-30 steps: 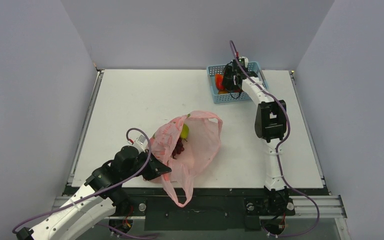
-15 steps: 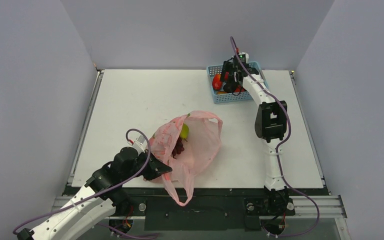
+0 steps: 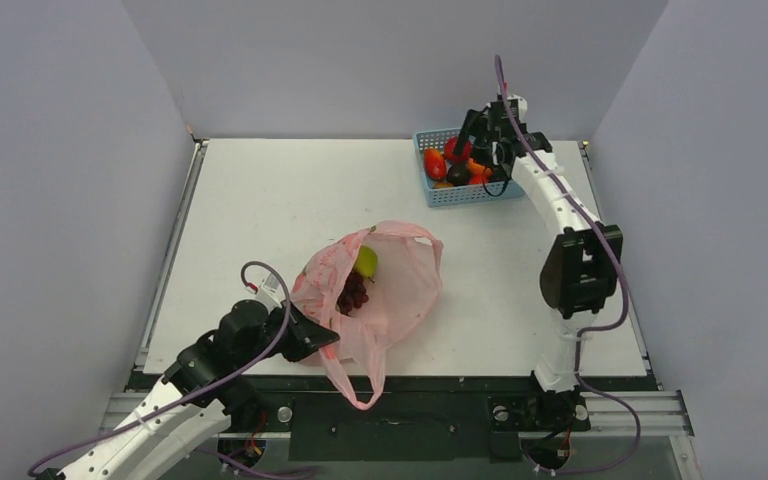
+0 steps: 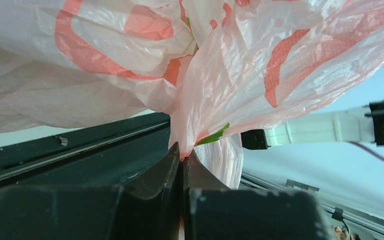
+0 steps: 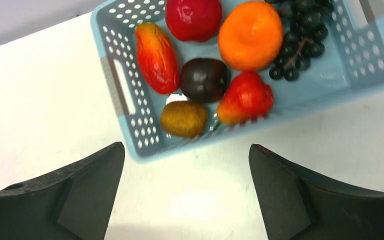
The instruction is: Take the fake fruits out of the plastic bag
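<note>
R arm had lifted back off the blue basket (image 3: 443, 197), right gripper (image 5: 185, 150) spread wide & empty; dark round fruit (image 5: 205, 80) lay inside. The left gripper (image 4: 182, 152) was clamped on plastic bag (image 3: 400, 290) rim. Pear (image 3: 366, 262) & grapes (image 3: 352, 295) sat in the bag, mid-table. Next, prob: enter the mouth from above, pear first. Bag print red/green, unreadable.

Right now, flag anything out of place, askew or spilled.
Only the bag: one handle droops off the near edge of the table, beside the left gripper pinching it. Nothing has spilled; pear and grapes lie inside it.
</note>
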You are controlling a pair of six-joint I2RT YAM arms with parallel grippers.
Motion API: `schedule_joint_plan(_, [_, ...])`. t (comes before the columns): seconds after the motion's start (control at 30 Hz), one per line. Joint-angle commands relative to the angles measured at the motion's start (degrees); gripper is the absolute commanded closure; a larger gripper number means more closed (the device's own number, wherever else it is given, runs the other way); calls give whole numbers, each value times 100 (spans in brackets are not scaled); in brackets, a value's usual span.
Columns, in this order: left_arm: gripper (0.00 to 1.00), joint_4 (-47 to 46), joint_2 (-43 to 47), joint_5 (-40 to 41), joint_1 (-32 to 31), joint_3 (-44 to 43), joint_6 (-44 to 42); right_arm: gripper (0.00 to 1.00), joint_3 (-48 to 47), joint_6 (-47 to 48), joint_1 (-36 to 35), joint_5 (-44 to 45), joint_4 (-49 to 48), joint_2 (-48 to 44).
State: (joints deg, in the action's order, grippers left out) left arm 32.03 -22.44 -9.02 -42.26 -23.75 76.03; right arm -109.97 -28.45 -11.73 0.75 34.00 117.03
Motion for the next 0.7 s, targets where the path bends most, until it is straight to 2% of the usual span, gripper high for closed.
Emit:
schedule_joint_plan(0.0, [100,128,175,132,24,-18,120,10,1294,-560,-121,-252,-137,-1278])
schedule_joint_plan(0.23, [100,186,183,87,24,-92,51,12,3722,-406,-753,-555,-359,-3271])
schedule_joint_plan(0.43, [100,-62,-180,55,14,-230,-77,13,5666,-420,-1644,-531,-227,-5546])
schedule_joint_plan(0.53, [100,-221,-436,30,15,-269,-120,18,6127,-410,-2044,-725,48,-6347])
schedule_joint_plan(0.67, [100,-366,-705,-4,7,-351,-243,20,6445,-340,-2671,-735,356,-7347])
